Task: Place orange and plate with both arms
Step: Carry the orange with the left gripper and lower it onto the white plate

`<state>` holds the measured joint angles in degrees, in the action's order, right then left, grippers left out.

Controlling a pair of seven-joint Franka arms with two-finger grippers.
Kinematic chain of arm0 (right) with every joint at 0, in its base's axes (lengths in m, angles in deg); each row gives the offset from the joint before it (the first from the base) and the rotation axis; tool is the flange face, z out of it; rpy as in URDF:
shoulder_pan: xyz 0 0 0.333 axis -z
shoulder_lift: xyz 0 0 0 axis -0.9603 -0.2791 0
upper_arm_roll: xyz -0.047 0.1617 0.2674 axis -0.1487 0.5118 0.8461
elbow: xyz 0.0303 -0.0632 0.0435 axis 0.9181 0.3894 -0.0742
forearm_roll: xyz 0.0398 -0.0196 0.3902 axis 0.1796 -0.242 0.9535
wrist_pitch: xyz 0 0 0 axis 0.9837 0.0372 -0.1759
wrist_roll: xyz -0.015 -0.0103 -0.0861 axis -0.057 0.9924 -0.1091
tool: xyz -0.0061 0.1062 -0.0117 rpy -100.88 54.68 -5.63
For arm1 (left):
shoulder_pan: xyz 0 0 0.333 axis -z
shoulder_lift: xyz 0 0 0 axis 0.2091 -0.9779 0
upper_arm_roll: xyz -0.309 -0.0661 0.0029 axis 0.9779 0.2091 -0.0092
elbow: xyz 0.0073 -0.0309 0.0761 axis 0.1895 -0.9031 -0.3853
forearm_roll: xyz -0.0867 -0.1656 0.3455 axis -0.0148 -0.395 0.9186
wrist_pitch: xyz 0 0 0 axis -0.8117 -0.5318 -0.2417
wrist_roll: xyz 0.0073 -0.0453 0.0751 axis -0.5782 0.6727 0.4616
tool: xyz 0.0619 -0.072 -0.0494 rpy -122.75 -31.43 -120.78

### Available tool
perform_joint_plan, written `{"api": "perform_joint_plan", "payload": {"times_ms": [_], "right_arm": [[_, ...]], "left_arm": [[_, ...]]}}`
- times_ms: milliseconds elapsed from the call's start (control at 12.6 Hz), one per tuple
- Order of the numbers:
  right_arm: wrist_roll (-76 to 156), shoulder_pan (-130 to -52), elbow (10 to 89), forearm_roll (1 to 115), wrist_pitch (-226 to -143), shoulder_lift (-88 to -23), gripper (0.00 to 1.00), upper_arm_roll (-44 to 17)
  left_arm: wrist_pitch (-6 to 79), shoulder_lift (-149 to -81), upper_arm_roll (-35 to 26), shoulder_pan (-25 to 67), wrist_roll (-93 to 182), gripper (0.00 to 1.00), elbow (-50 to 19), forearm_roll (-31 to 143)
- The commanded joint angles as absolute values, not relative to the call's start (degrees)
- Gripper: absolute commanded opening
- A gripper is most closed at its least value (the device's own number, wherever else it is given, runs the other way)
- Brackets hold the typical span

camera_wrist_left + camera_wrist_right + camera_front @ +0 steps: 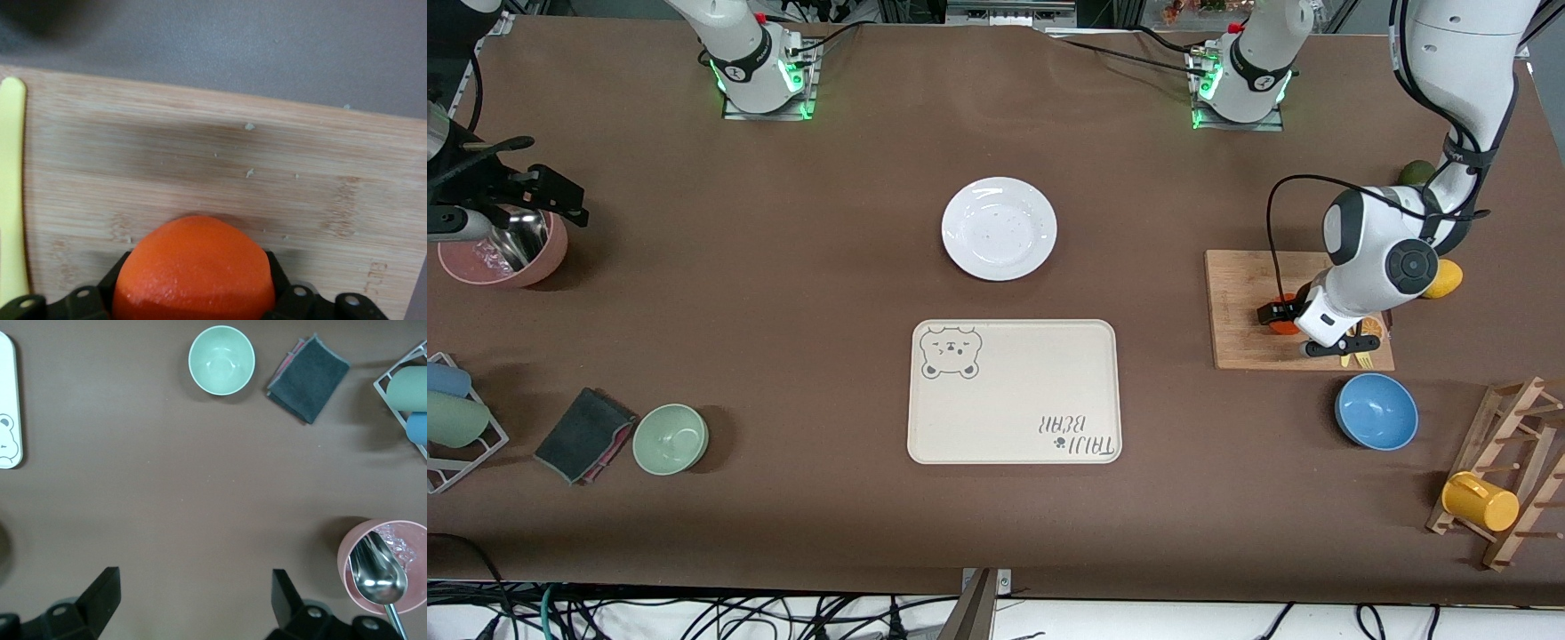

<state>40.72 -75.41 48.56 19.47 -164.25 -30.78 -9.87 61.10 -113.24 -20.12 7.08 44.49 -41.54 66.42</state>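
Brown table: left end effector (193, 300) closing on orange (193, 270) on board (200, 153) (right end effector (193, 600) open)

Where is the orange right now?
The orange sits on the wooden cutting board toward the left arm's end of the table, with the left gripper closing on it.
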Motion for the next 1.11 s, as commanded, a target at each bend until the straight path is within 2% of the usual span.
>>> {"api": "perform_joint_plan", "payload": {"times_ms": [0,159,238,476,793,1031], "right_arm": [[41.59,-75.2,48.13,19.89,-163.55,-30.27,1.0,-8.35],[41.59,-75.2,48.22,19.89,-163.55,-30.27,1.0,-8.26],[41.85,-75.2,48.13,19.71,-163.64,-30.27,1.0,-8.17],[41.59,-75.11,48.05,19.8,-163.64,-30.36,1.0,-8.35],[41.68,-75.11,47.69,19.89,-163.55,-30.36,1.0,-8.26],[41.59,-75.11,47.69,19.89,-163.55,-30.45,1.0,-8.35]], "left_arm": [[61.47,-113.21,-20.11,8.2,44.25,0.49,-41.3,65.72],[59.63,-111.46,-19.94,9.86,45.99,0.39,-40.69,65.55],[57.62,-111.01,-18.89,11.7,50.79,0.38,-39.81,65.46],[56.45,-110.83,-12.41,16.01,68.71,0.38,-38.4,65.54],[56.46,-111.18,1.83,18.03,90.16,0.38,-36.21,65.54],[56.45,-112.93,3.62,27.93,102.48,0.38,-33.31,65.54]]}}
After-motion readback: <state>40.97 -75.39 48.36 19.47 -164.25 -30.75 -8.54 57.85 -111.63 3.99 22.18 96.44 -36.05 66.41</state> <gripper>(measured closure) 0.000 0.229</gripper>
